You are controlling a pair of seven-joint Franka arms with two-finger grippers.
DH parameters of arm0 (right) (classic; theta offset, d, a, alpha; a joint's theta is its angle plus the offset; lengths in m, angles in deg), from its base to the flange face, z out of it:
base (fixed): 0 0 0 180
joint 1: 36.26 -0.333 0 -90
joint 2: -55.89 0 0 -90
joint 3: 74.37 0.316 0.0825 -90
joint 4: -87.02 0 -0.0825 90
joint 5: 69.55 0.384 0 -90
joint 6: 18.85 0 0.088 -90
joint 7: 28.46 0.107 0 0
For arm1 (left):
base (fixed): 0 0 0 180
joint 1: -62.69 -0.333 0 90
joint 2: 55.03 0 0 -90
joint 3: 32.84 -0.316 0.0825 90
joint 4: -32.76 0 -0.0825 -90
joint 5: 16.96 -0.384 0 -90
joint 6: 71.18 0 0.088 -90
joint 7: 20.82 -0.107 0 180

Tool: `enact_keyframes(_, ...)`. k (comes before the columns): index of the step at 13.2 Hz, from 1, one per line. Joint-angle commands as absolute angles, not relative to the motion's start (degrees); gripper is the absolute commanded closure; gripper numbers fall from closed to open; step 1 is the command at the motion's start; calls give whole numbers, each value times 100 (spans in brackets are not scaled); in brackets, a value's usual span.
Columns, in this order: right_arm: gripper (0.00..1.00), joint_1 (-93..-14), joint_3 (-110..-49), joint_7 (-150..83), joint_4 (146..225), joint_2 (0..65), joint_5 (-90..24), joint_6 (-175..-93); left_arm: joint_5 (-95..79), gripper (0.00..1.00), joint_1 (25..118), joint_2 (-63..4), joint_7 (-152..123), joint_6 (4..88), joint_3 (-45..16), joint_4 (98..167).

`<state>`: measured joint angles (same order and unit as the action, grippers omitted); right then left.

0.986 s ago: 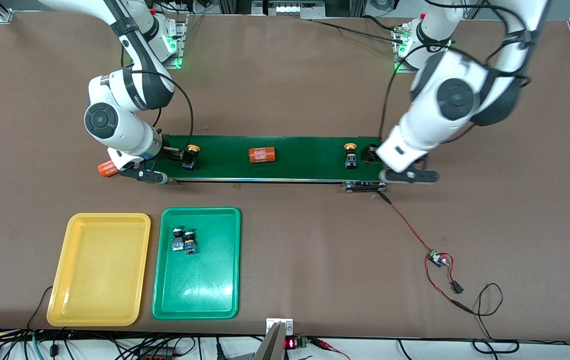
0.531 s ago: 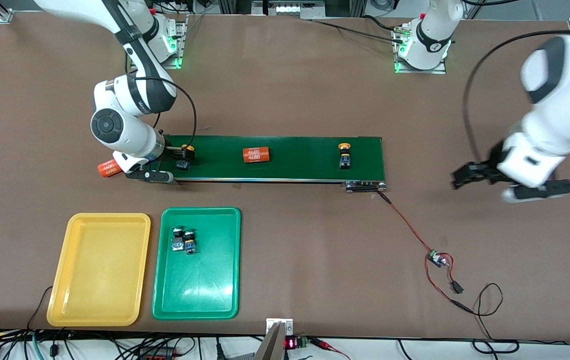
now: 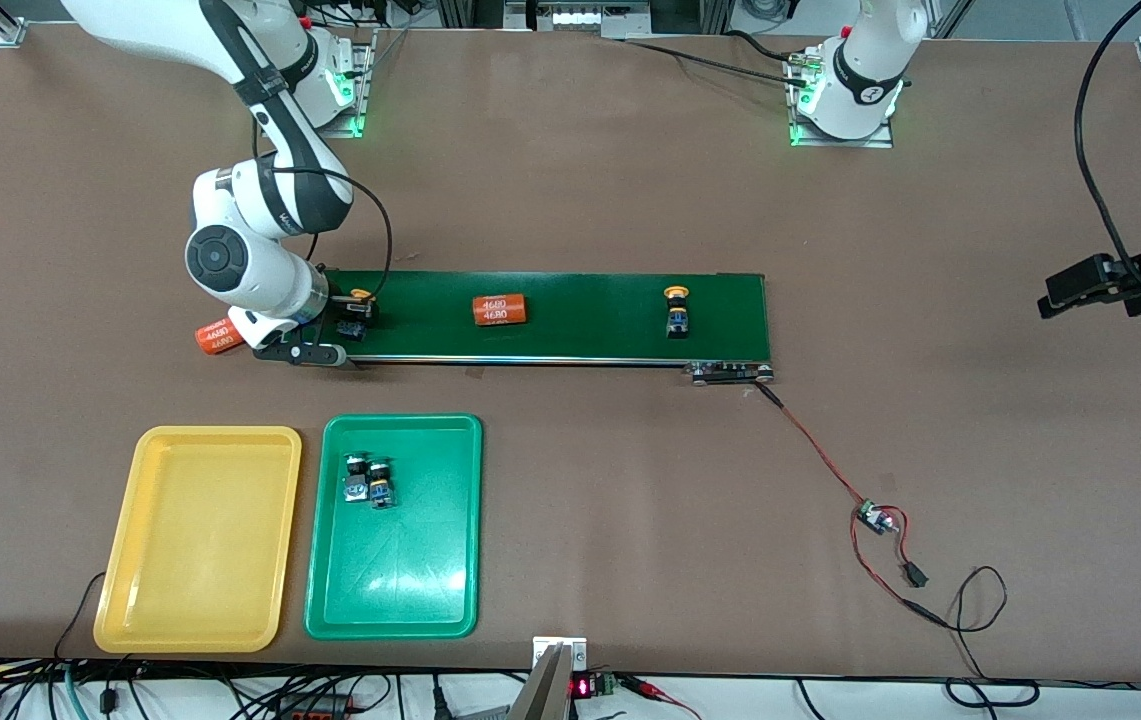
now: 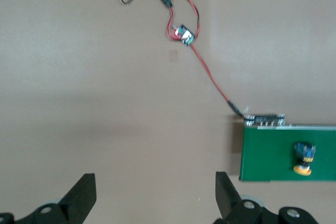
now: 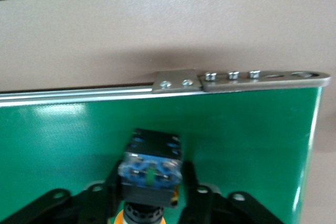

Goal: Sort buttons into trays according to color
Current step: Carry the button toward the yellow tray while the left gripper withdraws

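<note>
Right pincer (image 3: 348, 322) closing on a yellow button (image 5: 150, 167) at the belt (image 3: 580, 345) end, an orange cylinder (image 3: 215, 336) beside it. Left pincer (image 4: 152, 198) agape over bare worktop (image 3: 570, 180) near wires (image 3: 880, 525).

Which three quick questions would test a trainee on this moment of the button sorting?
1. True or false: the left gripper is shut on something.
2. How many buttons lie in the green tray? A one, B two, C four.
3. Fill in: on the conveyor belt, the right gripper is closing on a button whose cap is ___.
Key: 1 false, its fingers are open over bare table; 2 B; 3 yellow.
</note>
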<state>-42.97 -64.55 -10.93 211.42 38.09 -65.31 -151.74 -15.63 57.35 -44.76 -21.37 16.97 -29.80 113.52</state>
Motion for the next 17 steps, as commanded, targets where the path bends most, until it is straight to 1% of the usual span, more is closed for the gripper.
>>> enact_keyframes(1, 90, -4206, -6434, -1246, 21148, 3831, -6560, -15192, -1565, 0, 6005, -4482, -2250, 1398, -3197, 11194)
enact_keyframes(3, 92, -4144, -6505, -1447, 20850, 3884, -6551, -15026, -1565, 0, 6005, -4571, -2022, 1468, -3179, 11221)
enact_keyframes(5, 92, -4048, -6584, -1659, 20289, 3849, -6560, -14692, -1556, 0, 6014, -4650, -1872, 1565, -3161, 11291)
enact_keyframes(7, 92, -4030, -6680, -1747, 19797, 3727, -6656, -14682, -1564, 0, 5979, -4659, -1871, 1627, -3170, 11327)
enact_keyframes(8, 92, -4030, -6785, -1748, 19367, 3535, -6874, -14543, -1556, 0, 5979, -4659, -1915, 1627, -3179, 11300)
enact_keyframes(10, 92, -4021, -6935, -1774, 18279, 2929, -7060, -13693, -1573, 0, 6022, -4607, -2003, 1591, -3170, 11239)
enact_keyframes(11, 92, -4021, -7031, -1791, 17977, 2761, -7113, -13497, -1573, 0, 6031, -4580, -1951, 1635, -3170, 11239)
enact_keyframes(13, 92, -3934, -7207, -2158, 17669, 2445, -7271, -13521, -1538, 0, 5970, -4589, -2012, 1627, -3205, 11151)
enact_keyframes(15, 92, -3924, -7488, -2537, 16818, 1848, -7272, -13460, -1538, 0, 5996, -4580, -1977, 1635, -3187, 11019)
enact_keyframes(17, 92, -3881, -7760, -2976, 16342, 1355, -7272, -13827, -1556, 0, 5961, -4597, -2021, 1557, -3187, 11054)
